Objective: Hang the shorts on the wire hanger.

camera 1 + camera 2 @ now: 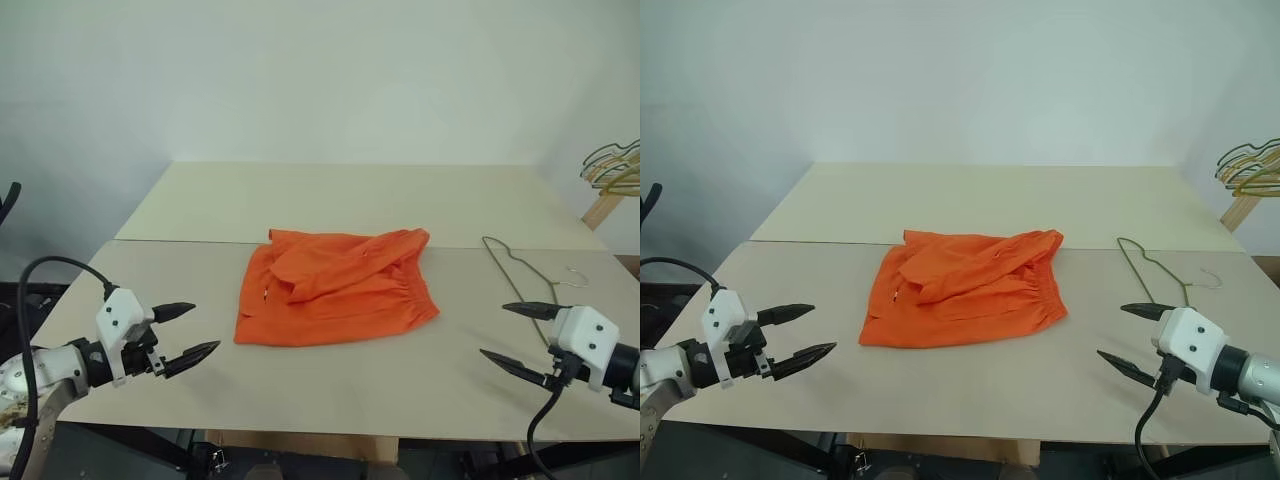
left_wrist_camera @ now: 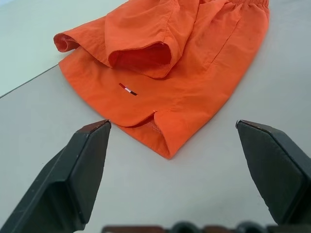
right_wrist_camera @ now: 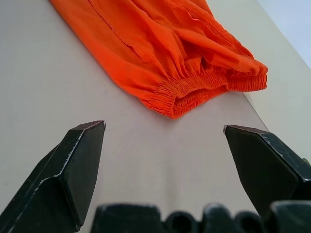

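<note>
orange shorts point(image 1: 335, 287) lying crumpled mid-table point(image 1: 330, 380), thin wire hanger point(image 1: 520, 268) flat on the table to their right, left gripper point(image 1: 190, 332) and right gripper point(image 1: 512, 338) both spread wide, holding nothing, apart from the shorts

Count of things on and around the table

One pair of orange shorts point(image 1: 335, 287), one grey wire hanger point(image 1: 522, 268), two tabletops point(image 1: 340, 200) butted together, two grippers point(image 1: 188, 331) point(image 1: 520, 338), and at the right edge a bunch of hangers point(image 1: 615, 168), perhaps four.
</note>
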`<action>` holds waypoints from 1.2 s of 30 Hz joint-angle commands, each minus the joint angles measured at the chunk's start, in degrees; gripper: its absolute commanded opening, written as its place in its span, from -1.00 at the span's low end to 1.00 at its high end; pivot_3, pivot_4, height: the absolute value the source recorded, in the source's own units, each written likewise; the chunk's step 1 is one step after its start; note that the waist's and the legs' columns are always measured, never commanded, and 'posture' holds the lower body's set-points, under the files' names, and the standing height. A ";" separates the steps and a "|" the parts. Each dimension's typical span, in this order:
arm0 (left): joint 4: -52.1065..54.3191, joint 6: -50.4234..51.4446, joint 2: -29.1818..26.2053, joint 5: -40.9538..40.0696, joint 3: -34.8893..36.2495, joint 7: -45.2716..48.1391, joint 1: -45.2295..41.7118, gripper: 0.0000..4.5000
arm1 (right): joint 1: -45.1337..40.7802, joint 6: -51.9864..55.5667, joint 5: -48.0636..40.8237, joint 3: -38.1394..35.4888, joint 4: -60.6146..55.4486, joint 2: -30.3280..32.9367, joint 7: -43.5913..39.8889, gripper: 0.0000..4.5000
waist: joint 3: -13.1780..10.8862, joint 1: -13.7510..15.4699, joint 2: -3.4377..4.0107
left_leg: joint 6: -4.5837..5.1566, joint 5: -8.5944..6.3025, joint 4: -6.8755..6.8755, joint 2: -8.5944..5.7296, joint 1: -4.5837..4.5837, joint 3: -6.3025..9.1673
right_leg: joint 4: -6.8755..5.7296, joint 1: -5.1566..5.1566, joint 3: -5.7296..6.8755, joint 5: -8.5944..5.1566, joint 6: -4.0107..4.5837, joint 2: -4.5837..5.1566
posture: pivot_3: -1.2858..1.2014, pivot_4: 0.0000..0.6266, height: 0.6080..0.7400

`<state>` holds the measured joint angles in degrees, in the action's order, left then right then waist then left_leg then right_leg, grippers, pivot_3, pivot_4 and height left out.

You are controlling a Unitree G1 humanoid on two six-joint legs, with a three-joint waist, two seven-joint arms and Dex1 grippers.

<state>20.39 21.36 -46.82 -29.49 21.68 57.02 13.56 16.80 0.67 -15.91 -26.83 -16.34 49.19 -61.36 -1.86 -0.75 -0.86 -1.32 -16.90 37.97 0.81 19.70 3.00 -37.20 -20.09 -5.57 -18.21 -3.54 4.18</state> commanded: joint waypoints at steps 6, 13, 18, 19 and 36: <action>1.20 -0.87 0.04 0.66 2.47 -2.76 -1.23 0.99 | -0.88 -1.15 -0.63 -0.49 -0.70 1.27 -0.28 1.00 | 0.01 0.02 0.01 | 0.00 0.00 0.00 0.00 -0.01 0.00 | 0.00 0.01 0.00 0.00 0.00 0.01 | 0.05 -1.00 1.00; 1.57 -2.27 -2.93 2.78 1.13 -0.75 -1.23 0.99 | -3.15 0.04 -0.69 0.17 -0.92 2.69 0.25 1.00 | 0.02 -0.11 0.01 | 0.00 0.00 0.00 0.00 -0.01 0.00 | 0.00 0.01 0.00 0.00 0.00 0.00 | 0.04 -1.00 1.00; 1.31 -6.71 -6.74 7.05 -1.49 3.44 -0.45 0.99 | -11.45 1.64 -1.55 3.44 -1.51 6.92 -0.95 1.00 | 0.08 -0.34 0.11 | 0.00 0.00 0.00 0.00 -0.08 -0.04 | -0.01 0.03 -0.04 0.00 0.01 -0.01 | 0.02 -1.00 1.00; 1.01 -7.50 -7.27 7.46 -2.05 4.51 -0.22 0.99 | -13.28 -0.68 -0.15 4.84 -0.75 8.04 -1.74 1.00 | 0.07 -0.43 0.12 | 0.00 0.00 0.00 0.02 -0.09 -0.05 | -0.01 0.03 -0.04 0.00 0.01 -0.04 | 0.02 -1.00 1.00; -2.25 -12.88 -8.19 11.31 -6.07 8.11 -2.40 0.99 | -35.48 -34.99 30.34 33.29 25.22 7.03 4.01 1.00 | 0.08 -2.06 0.12 | 0.00 0.01 0.02 0.04 -0.14 -0.07 | -0.02 0.00 -0.01 0.02 0.04 -0.03 | -0.01 -1.00 1.00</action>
<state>17.91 9.63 -54.90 -18.07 15.05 65.53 11.90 -16.61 -31.68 12.14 5.82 6.83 56.86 -59.70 -1.78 -2.82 -0.73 -1.31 -16.89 37.99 0.85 19.60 2.94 -37.22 -20.13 -5.58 -18.19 -3.50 4.14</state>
